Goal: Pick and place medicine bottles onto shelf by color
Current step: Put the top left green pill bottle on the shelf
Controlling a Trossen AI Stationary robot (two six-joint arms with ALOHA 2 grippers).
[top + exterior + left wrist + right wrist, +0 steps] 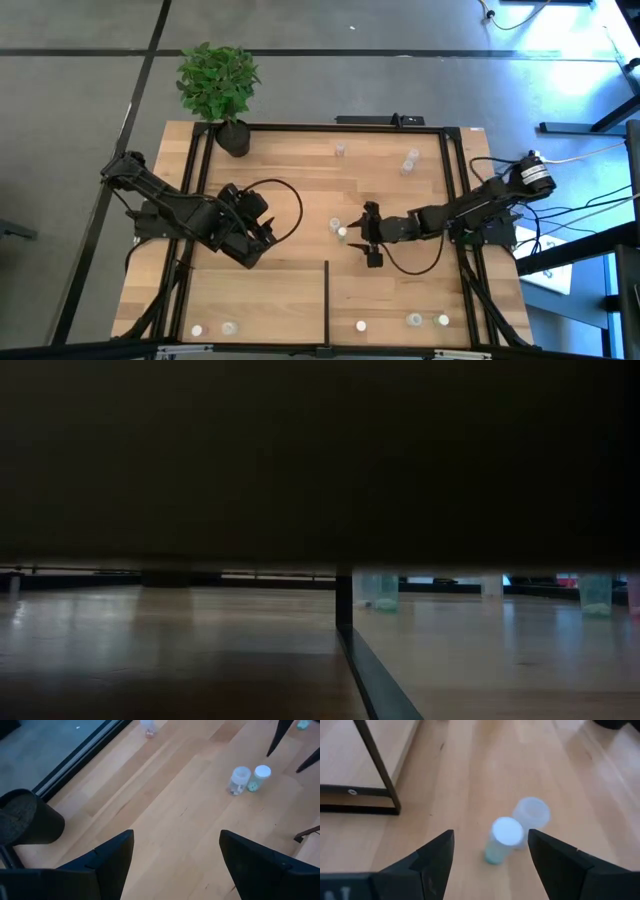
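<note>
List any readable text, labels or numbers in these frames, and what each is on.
None readable.
The two medicine bottles in front of the right pincer: no legible label.
Black plant pot: plain.
Shelf and its black divider bar: no markings.

No legible text or labels.

Floor (pixel 80 100): grey, smooth, crossed by thin dark seam lines, seen around the desk in the high view.
Desk (pixel 290 290): light wood, framed by thin black rails.
Plant (pixel 217 80): leafy green, in a black pot (pixel 234 138) at the desk's far left corner.
Cables (pixel 590 215): dark and pale leads trailing over the floor to the right of the desk.
Light: bright bluish glare on the floor at the upper right.
Low view: mostly dark above; only a thin bright strip shows beyond the desk.
</note>
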